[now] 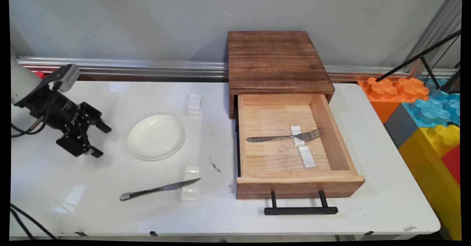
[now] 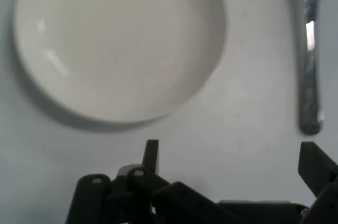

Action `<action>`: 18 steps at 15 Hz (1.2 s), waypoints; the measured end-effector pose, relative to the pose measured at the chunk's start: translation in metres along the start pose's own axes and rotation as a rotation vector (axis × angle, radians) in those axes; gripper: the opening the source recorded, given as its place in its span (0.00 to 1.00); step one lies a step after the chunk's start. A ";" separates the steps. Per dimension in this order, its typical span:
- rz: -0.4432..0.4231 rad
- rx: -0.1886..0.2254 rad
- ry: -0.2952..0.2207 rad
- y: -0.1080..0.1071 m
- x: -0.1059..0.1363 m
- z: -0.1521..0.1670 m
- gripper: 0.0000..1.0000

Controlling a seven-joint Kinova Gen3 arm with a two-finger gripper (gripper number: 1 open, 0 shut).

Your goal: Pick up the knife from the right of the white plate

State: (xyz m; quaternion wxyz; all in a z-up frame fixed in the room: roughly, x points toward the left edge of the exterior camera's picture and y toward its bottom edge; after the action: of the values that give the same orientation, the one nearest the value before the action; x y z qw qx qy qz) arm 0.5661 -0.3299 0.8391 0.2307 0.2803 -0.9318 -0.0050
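- White table point(image 1: 110, 209) spans the lower part of the frame.
- Wooden drawer point(image 1: 300, 185), right of centre, stands open; a fork point(image 1: 285, 137) lies inside.
- Plate point(image 1: 156, 136), centre left, is bare.
- My claw point(image 1: 98, 139), at left, hangs spread and empty.
- Knife point(image 1: 158, 189) lies lower centre-left.

Count, table and drawer.
One round white ceramic plate point(image 1: 156, 136); one steel table knife point(image 1: 159, 189); one steel fork point(image 1: 285, 137); one open pale wooden drawer point(image 1: 300, 187) in one dark wooden cabinet point(image 1: 276, 60); four small white plastic rests: two on table point(image 1: 194, 104) point(image 1: 191, 184), two in drawer point(image 1: 296, 135) point(image 1: 306, 157).
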 end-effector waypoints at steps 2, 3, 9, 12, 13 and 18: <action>-0.012 -0.030 0.026 0.014 0.001 0.007 1.00; -0.017 -0.038 0.035 0.020 0.001 0.011 1.00; -0.036 -0.060 0.078 0.053 0.011 0.039 1.00; -0.039 -0.052 0.089 0.064 0.017 0.055 1.00; -0.039 -0.050 0.090 0.067 0.019 0.061 1.00; -0.043 -0.041 0.090 0.082 0.026 0.090 1.00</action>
State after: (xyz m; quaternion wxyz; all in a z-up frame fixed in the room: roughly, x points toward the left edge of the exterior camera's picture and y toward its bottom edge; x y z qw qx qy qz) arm 0.4659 -0.2852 0.7812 0.2781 0.2954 -0.9138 -0.0165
